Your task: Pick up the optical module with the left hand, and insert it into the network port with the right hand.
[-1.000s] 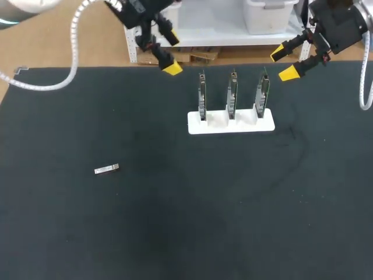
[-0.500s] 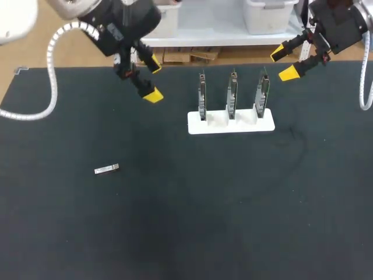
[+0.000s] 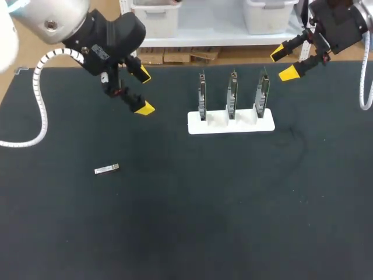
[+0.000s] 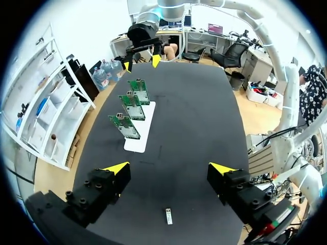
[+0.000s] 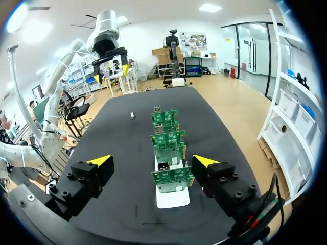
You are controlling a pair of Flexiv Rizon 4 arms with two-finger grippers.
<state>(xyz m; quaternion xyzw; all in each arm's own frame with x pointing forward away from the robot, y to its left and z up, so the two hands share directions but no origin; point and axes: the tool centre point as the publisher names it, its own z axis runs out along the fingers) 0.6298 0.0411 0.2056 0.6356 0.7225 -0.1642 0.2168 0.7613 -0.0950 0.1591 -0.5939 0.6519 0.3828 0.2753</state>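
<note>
Black cloth covers the tabletop [image 3: 198, 227]. The small silvery optical module [image 3: 106, 169] lies flat on it, alone on my left side and well apart from everything else. My left tool [image 3: 141, 91] hangs above the tabletop to the left of the white stand [image 3: 231, 122], its yellow-tipped fingers spread wide with nothing between them. Through the left wrist camera the module [image 4: 168, 216] lies on the cloth under that tool [image 4: 169, 168], about midway between the two fingers and touched by neither.

The stand sits toward the far middle of the tabletop and holds three green circuit boards [image 3: 232, 93] upright in a row. The nearest one carries a small metal network port [image 5: 163, 166]. My right tool [image 3: 284, 63] hovers at the far right, just beyond the rightmost board, with its fingers also wide apart and holding nothing. From the right wrist camera the row of boards [image 5: 171, 178] runs straight ahead of that tool [image 5: 152, 161]. The module [image 5: 132, 115] shows as a pale sliver on the cloth beside the far end of the row.
</note>
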